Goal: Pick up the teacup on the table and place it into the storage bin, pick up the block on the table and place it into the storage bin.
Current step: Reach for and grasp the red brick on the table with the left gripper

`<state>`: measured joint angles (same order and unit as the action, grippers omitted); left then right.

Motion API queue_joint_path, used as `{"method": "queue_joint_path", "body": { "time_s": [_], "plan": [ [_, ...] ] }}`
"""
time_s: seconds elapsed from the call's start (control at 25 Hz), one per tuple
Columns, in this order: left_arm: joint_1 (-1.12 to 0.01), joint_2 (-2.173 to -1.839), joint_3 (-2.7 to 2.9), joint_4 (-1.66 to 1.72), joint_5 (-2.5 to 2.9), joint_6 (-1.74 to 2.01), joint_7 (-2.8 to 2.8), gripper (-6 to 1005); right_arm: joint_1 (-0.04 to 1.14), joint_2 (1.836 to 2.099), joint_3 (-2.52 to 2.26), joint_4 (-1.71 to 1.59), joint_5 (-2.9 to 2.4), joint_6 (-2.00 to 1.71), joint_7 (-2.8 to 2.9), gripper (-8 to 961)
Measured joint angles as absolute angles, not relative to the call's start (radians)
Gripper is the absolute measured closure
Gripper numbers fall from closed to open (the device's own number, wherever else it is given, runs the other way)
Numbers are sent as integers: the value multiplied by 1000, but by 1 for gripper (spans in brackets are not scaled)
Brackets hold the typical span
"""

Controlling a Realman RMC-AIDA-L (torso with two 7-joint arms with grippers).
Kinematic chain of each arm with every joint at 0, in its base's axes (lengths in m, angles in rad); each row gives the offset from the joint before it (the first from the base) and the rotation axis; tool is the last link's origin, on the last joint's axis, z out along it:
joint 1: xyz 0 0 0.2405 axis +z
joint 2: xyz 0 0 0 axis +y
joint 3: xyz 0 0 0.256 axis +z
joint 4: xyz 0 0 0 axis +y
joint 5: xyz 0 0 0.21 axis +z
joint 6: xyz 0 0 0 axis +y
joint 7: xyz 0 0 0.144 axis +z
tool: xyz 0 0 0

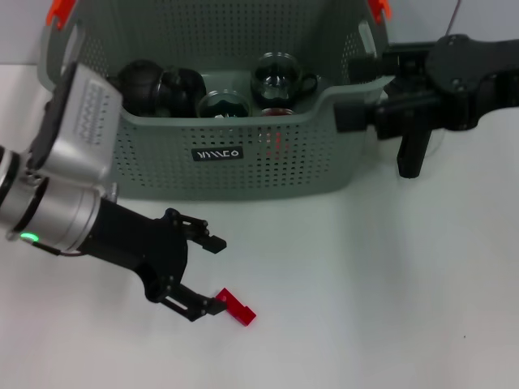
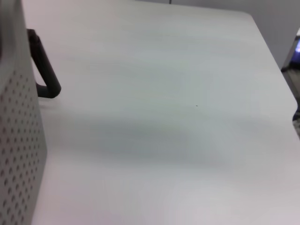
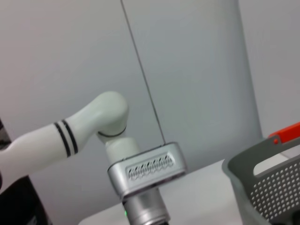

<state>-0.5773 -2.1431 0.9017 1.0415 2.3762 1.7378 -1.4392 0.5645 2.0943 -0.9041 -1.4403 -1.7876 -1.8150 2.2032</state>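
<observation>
The left gripper (image 1: 217, 275) is held low over the white tabletop (image 1: 365, 284), its arm stretched in from the left, jaws spread apart, with the lower jaw tip a little above the small red plastic block (image 1: 237, 308). The large grey-green perforated plastic storage bin (image 1: 235, 166) is seen behind, with dark glass teacups (image 1: 280, 79) inside. The right gripper (image 1: 409, 130) is held beside the bin's right wall, jaws released.
</observation>
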Motion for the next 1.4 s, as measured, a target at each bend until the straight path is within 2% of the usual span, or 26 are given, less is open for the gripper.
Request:
{"method": "queue_joint_path", "body": {
  "time_s": [0.44,1.04,1.4],
  "plan": [
    [-605,-2164,1142,1215,2518,1687,-1610,112,579,2092,-833,-1363,-1780,-1808,2161,6],
    [-651,-2170,1421,1257,2633,1610,-1652,113,596,2089,-770,-1278,-1742,-1787,2139,6],
    [-656,-2173,1510,1266,2644,1600,-1645,113,599,2096,-747,-1259,-1735,-1783,2140,7]
  ]
}}
